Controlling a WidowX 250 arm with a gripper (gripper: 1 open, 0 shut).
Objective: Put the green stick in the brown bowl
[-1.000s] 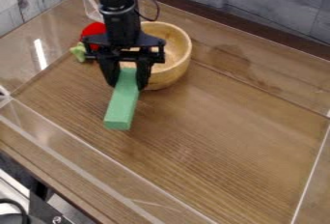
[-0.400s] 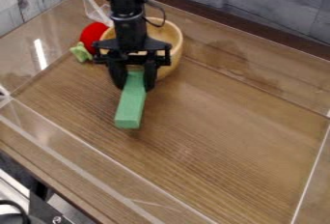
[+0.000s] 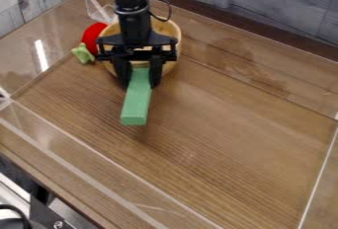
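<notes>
The green stick (image 3: 137,103) hangs tilted above the wooden table (image 3: 224,124), its upper end clamped between the jaws of the gripper (image 3: 138,72), in front of the brown bowl (image 3: 169,45). The arm hides most of the bowl, so I cannot tell its contents. Compared with a second ago, stick and gripper sit slightly closer to the bowl.
</notes>
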